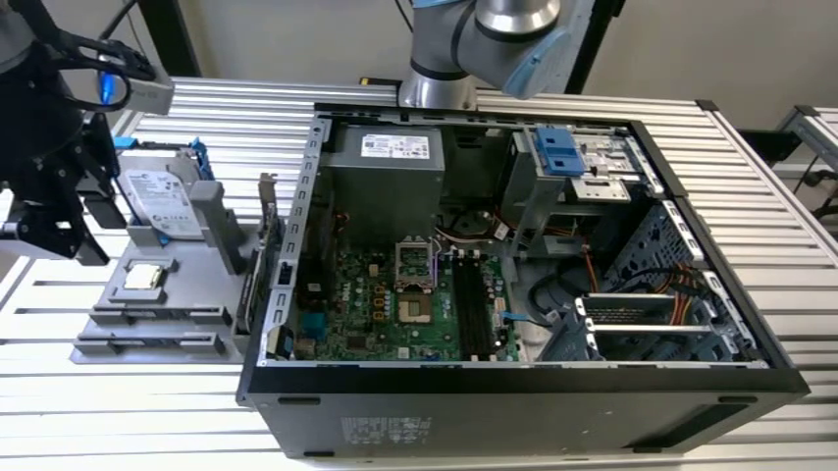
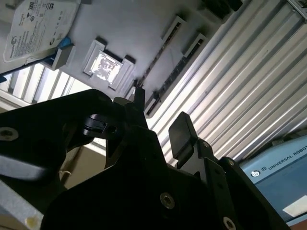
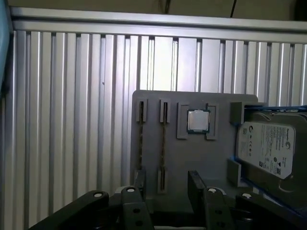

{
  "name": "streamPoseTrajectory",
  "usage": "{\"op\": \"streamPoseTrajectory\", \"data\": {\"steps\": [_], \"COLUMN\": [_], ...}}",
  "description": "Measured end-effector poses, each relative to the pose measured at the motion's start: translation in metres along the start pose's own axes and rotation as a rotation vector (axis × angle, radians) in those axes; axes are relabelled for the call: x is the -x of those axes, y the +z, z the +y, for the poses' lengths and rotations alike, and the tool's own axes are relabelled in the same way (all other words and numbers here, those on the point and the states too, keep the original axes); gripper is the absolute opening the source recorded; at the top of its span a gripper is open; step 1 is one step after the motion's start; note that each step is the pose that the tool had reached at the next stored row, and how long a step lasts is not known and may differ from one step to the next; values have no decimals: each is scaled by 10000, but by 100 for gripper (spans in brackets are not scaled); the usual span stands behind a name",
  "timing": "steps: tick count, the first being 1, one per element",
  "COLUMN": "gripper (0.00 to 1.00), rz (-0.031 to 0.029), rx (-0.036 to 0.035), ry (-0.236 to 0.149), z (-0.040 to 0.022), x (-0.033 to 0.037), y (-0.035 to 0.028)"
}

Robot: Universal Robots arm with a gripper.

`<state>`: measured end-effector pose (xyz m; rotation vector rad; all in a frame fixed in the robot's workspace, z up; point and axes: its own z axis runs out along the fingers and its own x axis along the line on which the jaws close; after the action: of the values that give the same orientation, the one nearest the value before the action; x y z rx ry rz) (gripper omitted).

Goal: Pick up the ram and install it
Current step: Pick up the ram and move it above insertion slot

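Ram (image 3: 163, 143): in the first wrist view, a thin stick standing on edge in a slot of the grey tray (image 3: 192, 163). A twin stick (image 3: 142, 143) stands in the next slot, on the side away from the processor (image 3: 197, 120).
Hard drive (image 3: 268, 148): sits in its blue frame at the tray's far side, beyond the processor.
Gripper (image 3: 167, 184): hangs over the near end of the tray. Its fingers (image 3: 194, 182) are spread apart with nothing between them, and the gap seems roughly in line with the ram.
Second wrist view, gripper: the two black fingers stand parted and empty, clear of the tray.
Second wrist view, ram: both sticks lie in their slots beside the processor, and neither is touched.
Exterior view, gripper: the black tool hangs at the exterior view's left, above the tray on the ribbed metal table (image 1: 733, 147).
Exterior view, computer case (image 1: 524, 378): lies open, just beside the tray, with the motherboard (image 1: 380, 294) exposed.
Exterior view, memory slots (image 1: 472, 304): long black slots on the motherboard. They look unfilled, though I cannot be sure.
Progress: early, by my reading. The approach to the tray is made, but the ram is not yet gripped or lifted. Both the pick and the fitting are left.
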<state>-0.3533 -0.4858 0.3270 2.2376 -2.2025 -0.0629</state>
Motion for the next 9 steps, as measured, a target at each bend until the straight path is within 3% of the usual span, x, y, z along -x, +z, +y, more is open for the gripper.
{"op": "streamPoseTrajectory", "data": {"steps": [9], "gripper": [100], "rz": [6], "rx": [-2], "ry": [99], "z": [-4], "x": [-38], "y": [142]}}
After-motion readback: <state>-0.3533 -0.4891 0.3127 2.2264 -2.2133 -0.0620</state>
